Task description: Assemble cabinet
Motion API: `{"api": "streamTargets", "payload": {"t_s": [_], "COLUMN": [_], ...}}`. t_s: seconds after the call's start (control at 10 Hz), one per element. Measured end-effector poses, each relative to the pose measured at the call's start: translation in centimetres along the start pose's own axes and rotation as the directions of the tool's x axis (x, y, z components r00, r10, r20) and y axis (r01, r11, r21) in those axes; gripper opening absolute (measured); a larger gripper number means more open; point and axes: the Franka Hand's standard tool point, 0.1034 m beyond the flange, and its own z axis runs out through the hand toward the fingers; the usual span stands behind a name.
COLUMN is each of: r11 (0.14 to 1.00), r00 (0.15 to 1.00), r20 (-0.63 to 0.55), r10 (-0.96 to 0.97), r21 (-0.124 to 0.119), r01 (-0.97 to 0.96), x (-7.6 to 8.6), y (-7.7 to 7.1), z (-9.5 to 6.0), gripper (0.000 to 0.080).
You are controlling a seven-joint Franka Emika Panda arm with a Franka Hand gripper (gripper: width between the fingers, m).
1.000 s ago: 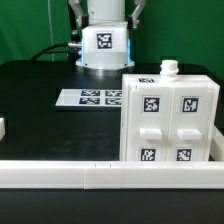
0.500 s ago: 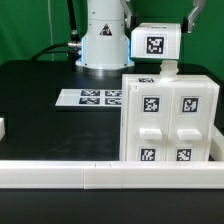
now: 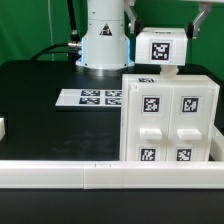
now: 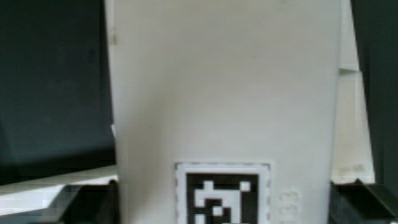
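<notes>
The cabinet, a big white box with tagged compartment fronts, stands at the exterior view's right, with a small white peg on its top. My gripper is shut on a white tagged panel and holds it just above the peg and the cabinet's top. In the wrist view the panel fills the middle as a long white slab with a tag at its near end, held in my gripper, with a dark finger on each side of it.
The marker board lies on the black table left of the cabinet. A small white block sits at the left edge. A white rail runs along the front. The robot base stands behind.
The gripper with the tagged panel moved right to above the cabinet, then sank slightly and shifted right toward the peg. The cabinet has not moved.
</notes>
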Motion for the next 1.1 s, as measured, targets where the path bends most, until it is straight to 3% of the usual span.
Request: {"api": "streamTargets", "payload": {"t_s": [0.7,1.1], "r11": [1.0,1.0], "r00": [1.0,1.0], "r20": [-0.02,-0.008], "r10": [-0.011,-0.018], "r21": [0.001,-0.005], "r01": [0.011,0.018], "x": [0.6,0.3], "y": [-1.0,-1.1], "z": [0.3,1.4], "gripper": [0.0557,0.0557]}}
